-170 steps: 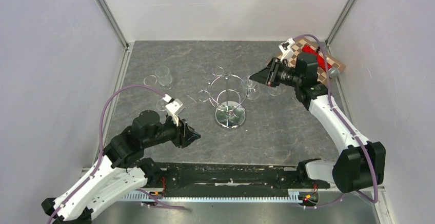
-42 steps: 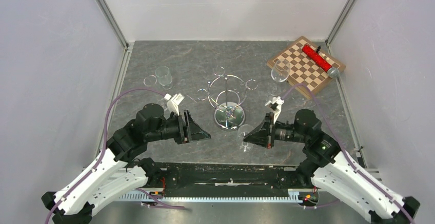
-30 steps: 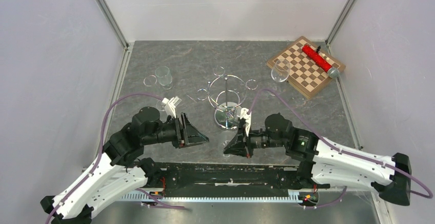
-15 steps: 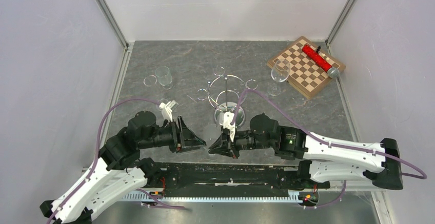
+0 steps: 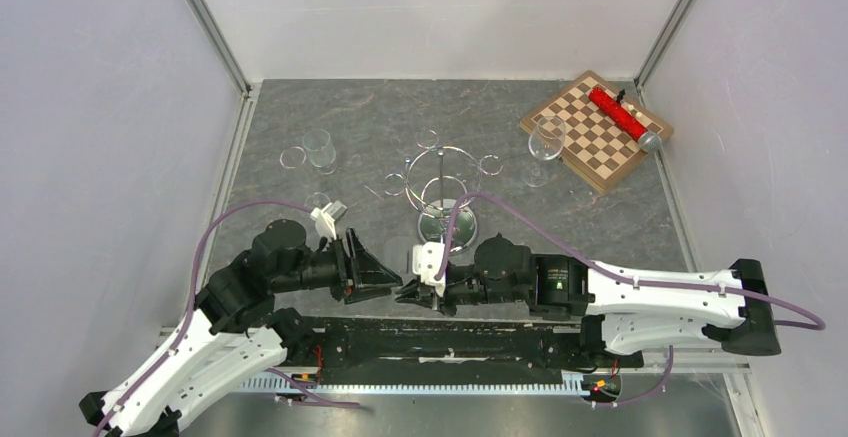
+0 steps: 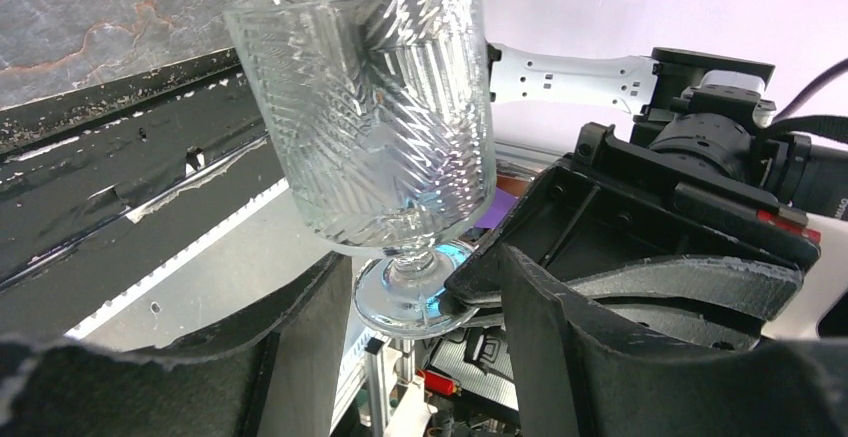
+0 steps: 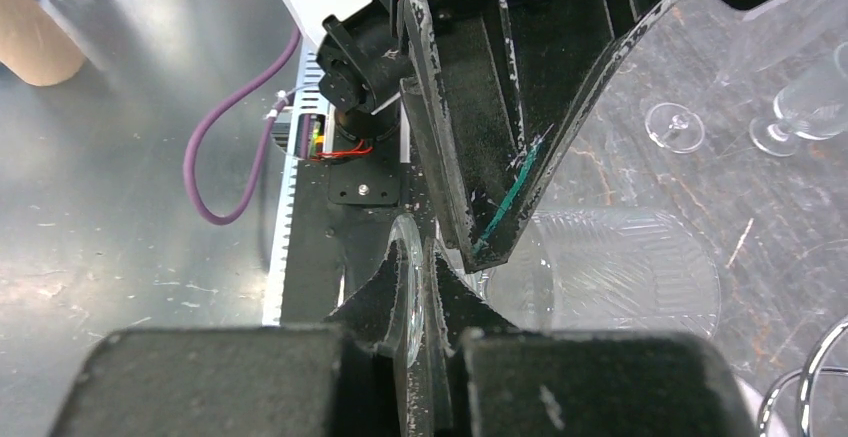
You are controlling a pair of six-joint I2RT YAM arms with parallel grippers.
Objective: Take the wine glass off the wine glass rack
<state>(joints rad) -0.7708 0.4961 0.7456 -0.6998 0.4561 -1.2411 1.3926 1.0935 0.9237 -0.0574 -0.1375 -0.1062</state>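
Note:
The chrome wine glass rack (image 5: 440, 189) stands mid-table on its round mirrored base. My right gripper (image 5: 407, 295) is shut on the foot of a ribbed wine glass (image 6: 370, 107), well in front of the rack near the table's front edge. The right wrist view shows the foot's edge (image 7: 411, 279) pinched between my right gripper's (image 7: 420, 257) fingers, with the bowl (image 7: 620, 272) beyond. My left gripper (image 5: 393, 281) is open, and its fingers (image 6: 300, 347) stand on either side of the glass's stem and foot (image 6: 405, 302), apart from them.
Another wine glass (image 5: 545, 142) stands beside the chessboard (image 5: 597, 135) at the back right, which carries a red object (image 5: 615, 112). A further glass (image 5: 318, 147) sits at the back left. The black front rail (image 5: 440, 342) lies just below both grippers.
My right arm has carried the glass forward and a little left, from the right side of the rack to my left gripper. The left gripper drew back slightly and now straddles the glass's foot.

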